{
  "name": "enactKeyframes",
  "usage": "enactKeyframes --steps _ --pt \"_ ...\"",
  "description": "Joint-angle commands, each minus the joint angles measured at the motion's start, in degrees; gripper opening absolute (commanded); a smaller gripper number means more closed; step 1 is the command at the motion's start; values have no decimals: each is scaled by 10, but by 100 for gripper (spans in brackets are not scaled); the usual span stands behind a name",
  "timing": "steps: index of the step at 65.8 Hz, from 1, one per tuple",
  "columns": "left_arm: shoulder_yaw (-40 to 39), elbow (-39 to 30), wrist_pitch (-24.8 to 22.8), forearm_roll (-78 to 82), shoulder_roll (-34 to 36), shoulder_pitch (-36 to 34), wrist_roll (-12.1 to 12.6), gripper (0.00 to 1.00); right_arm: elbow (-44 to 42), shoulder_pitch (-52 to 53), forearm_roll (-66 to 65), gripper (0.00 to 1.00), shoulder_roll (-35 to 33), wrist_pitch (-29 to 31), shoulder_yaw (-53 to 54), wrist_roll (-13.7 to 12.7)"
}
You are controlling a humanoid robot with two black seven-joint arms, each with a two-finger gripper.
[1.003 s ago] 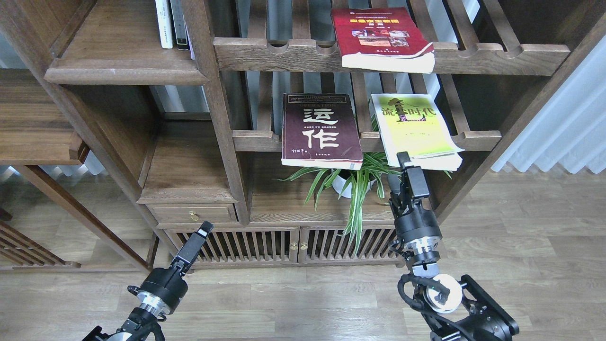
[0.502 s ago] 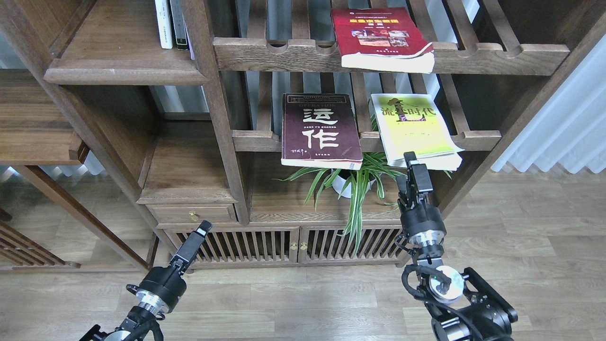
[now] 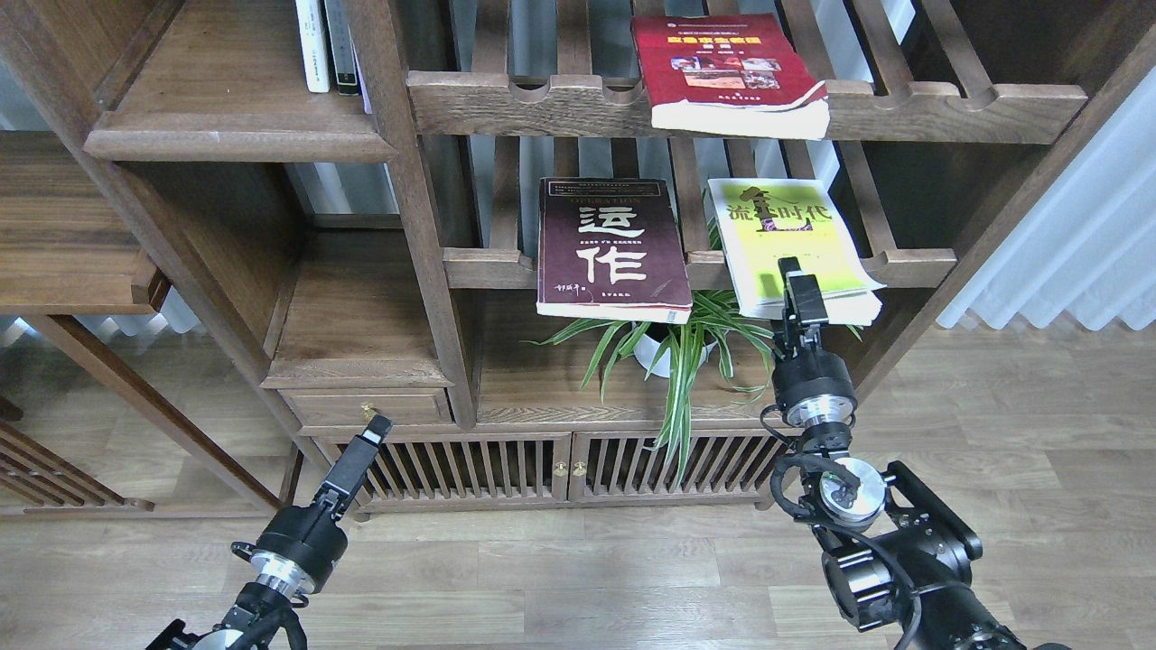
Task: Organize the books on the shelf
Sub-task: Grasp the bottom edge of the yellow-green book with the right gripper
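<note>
Three books lie flat on slatted racks. The dark maroon book (image 3: 610, 248) with big white characters and the yellow-green and white book (image 3: 781, 226) share the middle rack, both overhanging its front rail. On the upper rack rests the red book (image 3: 722, 68). My right gripper (image 3: 795, 282) reaches up over the near edge of the yellow-green book; its fingers show as one dark shape, so contact is unclear. My left gripper (image 3: 372, 429) hangs low in front of the cabinet, far from any book. The solid plank shelf (image 3: 235, 135) is at upper left.
Thin white and dark upright books (image 3: 325, 45) stand at the back of the plank shelf. A potted spider plant (image 3: 677, 352) sits under the middle rack, just left of my right arm. A drawer with a brass knob (image 3: 366, 411) and slatted cabinet doors (image 3: 542, 465) lie below.
My right gripper has moved forward and slightly down, from below the yellow-green book's near edge to overlapping it. The left gripper has drifted slightly left. The books have not moved.
</note>
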Motion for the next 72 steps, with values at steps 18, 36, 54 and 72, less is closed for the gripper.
enactKeyframes --steps 18,36,54,72 --pt "0 9 0 -3 0 -4 1 100 -1 -5 0 43 0 1 -1 1" --pt "-1 8 0 -3 0 -3 0 100 -1 -5 0 18 0 11 -2 1" --pt "-7 7 0 -3 0 -3 0 100 12 -16 7 4 0 54 3 3" --pt "-7 10 0 -3 0 -7 1 100 108 -107 32 3 0 54 1 0"
